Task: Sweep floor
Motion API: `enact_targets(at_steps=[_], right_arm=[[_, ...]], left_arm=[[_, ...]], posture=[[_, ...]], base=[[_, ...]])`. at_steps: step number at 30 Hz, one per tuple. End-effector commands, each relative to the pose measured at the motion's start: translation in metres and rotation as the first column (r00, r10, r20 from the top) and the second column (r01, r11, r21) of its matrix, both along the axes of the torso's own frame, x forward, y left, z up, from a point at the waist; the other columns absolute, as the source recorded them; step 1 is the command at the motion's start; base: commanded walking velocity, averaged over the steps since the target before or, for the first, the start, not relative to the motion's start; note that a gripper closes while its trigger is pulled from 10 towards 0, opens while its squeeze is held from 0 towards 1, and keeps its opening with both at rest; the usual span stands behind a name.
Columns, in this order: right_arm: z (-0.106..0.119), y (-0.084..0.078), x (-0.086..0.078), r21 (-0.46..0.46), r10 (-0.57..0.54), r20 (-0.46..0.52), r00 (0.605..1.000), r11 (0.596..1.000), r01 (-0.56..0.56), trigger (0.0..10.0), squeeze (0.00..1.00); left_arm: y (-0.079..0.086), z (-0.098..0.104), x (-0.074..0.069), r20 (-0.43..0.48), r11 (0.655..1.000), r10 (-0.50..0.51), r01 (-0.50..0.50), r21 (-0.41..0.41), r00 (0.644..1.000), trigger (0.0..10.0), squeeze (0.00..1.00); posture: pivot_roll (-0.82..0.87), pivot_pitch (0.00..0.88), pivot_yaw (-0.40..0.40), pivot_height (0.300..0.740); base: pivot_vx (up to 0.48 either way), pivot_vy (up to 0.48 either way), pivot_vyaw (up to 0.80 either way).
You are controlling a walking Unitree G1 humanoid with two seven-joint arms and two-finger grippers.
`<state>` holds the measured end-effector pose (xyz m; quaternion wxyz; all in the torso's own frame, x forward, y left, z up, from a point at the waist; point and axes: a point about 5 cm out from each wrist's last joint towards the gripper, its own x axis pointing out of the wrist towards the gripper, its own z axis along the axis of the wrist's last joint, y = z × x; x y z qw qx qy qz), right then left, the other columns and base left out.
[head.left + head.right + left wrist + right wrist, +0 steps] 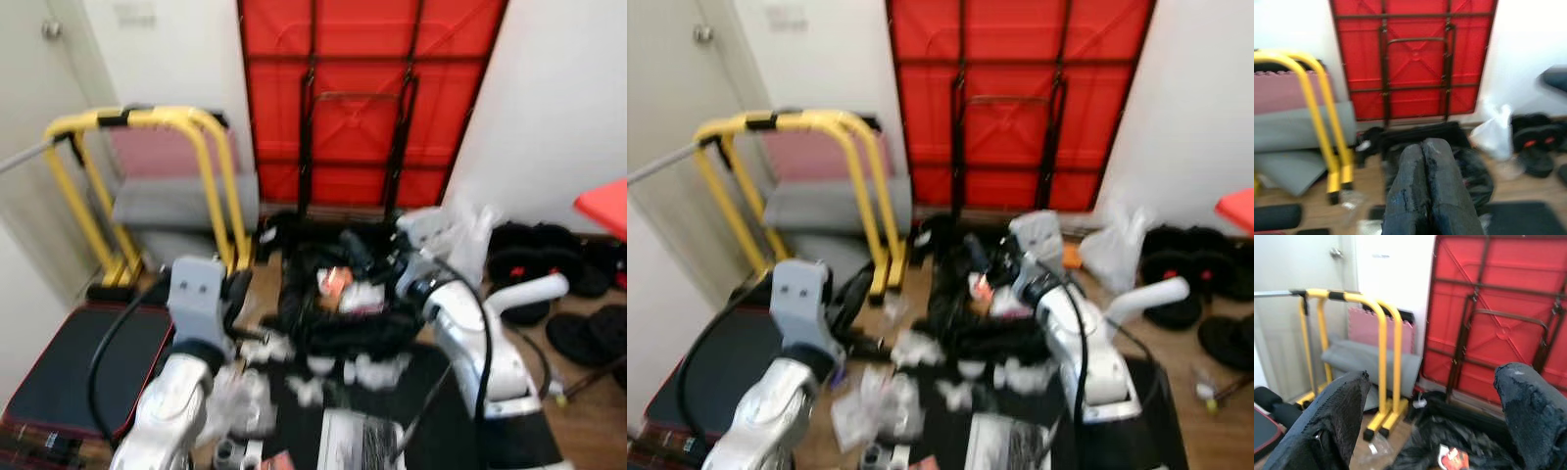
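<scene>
1. You are looking for something to sweep with, and no broom is in sight; the crumpled white litter [921,377] is lying on the floor [1205,436], below and between both sets of fingers.
2. Your left gripper [1426,196] is holding its fingers clenched together, empty.
3. Your right gripper [1435,416] is holding its fingers released wide, grasping nothing.
4. Neither arm is clearly nearer the litter.
</scene>
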<state>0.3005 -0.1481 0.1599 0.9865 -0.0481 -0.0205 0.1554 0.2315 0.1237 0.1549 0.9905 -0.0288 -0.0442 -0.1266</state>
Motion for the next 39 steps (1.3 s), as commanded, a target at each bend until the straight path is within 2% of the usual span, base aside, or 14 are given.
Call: enact_targets(at_steps=[1,6,8,9,11,15,18,19,24,25,31,39], right_arm=[[0.000,0.006,0.001,-0.034,-0.002,0.002,1.000,0.999,0.003,10.0,0.00],[0.001,0.012,0.000,-0.036,0.036,0.012,0.999,0.999,-0.036,10.0,0.00],[0.002,0.015,-0.003,-0.043,0.064,0.016,0.998,0.997,-0.064,10.0,0.00],[0.002,0.015,-0.003,-0.043,0.064,0.016,0.998,0.997,-0.064,10.0,0.00],[-0.003,0.007,-0.003,-0.079,0.026,-0.001,1.000,0.997,-0.026,10.0,0.00],[-0.008,-0.005,-0.001,-0.125,-0.049,-0.019,0.999,0.991,0.046,10.0,0.00],[-0.011,-0.008,-0.002,-0.128,-0.050,-0.036,0.998,0.991,0.045,10.0,0.00],[-0.012,-0.008,-0.002,-0.122,-0.044,-0.045,0.998,0.992,0.038,10.0,0.00],[-0.016,-0.011,0.000,-0.126,-0.049,-0.064,0.997,0.991,0.041,10.0,0.00],[-0.019,-0.014,0.001,-0.140,-0.063,-0.074,0.995,0.989,0.052,10.0,0.00],[-0.024,-0.026,0.005,-0.145,-0.097,-0.101,0.990,0.986,0.082,10.0,0.00],[-0.025,-0.029,0.004,-0.139,-0.118,-0.110,0.987,0.985,0.102,10.0,0.00]], left_arm=[[0.005,0.008,0.000,0.026,0.999,-0.032,0.032,-0.025,0.999,10.0,0.00],[0.003,0.002,-0.002,0.005,0.999,-0.043,0.043,0.007,0.999,10.0,0.00],[0.000,-0.011,-0.005,-0.033,0.997,-0.051,0.053,0.053,0.998,10.0,0.00],[0.000,-0.011,-0.005,-0.033,0.997,-0.051,0.053,0.053,0.998,10.0,0.00],[-0.004,-0.018,-0.006,-0.056,0.995,-0.074,0.078,0.059,0.996,10.0,0.00],[-0.001,-0.016,-0.004,-0.052,0.996,-0.078,0.080,0.043,0.996,10.0,0.00],[0.002,-0.016,-0.004,-0.054,0.997,-0.070,0.071,0.020,0.996,10.0,0.00],[0.002,-0.016,-0.005,-0.052,0.997,-0.071,0.072,0.012,0.996,0.0,0.00],[0.002,-0.015,-0.006,-0.049,0.997,-0.078,0.079,0.013,0.996,0.0,0.00],[0.001,-0.016,-0.006,-0.054,0.996,-0.089,0.090,0.023,0.995,10.0,0.00],[-0.002,-0.016,-0.006,-0.056,0.993,-0.101,0.103,0.050,0.993,10.0,0.00],[-0.003,-0.016,-0.005,-0.054,0.992,-0.109,0.113,0.065,0.993,10.0,0.00]], posture=[[-0.08,0.000,-0.033,0.740],[-0.09,0.000,-0.033,0.730],[-0.10,0.000,-0.031,0.720],[-0.10,0.000,-0.031,0.720],[-0.11,0.000,-0.023,0.705],[-0.11,0.000,-0.022,0.690],[-0.11,0.000,-0.027,0.680],[-0.11,0.000,-0.029,0.675],[-0.11,0.000,-0.036,0.665],[-0.11,0.000,-0.039,0.660],[-0.11,0.000,-0.045,0.640],[-0.11,0.000,-0.042,0.625]], base=[[0.000,0.000,0.00],[0.000,0.000,0.00],[0.000,0.000,0.00],[0.000,0.000,0.00],[0.000,0.000,0.00],[0.000,0.000,0.00],[0.000,0.000,0.00],[0.000,0.000,0.00],[0.000,0.000,0.00],[0.000,0.000,0.00],[0.000,0.000,0.00],[0.000,0.000,0.00]])
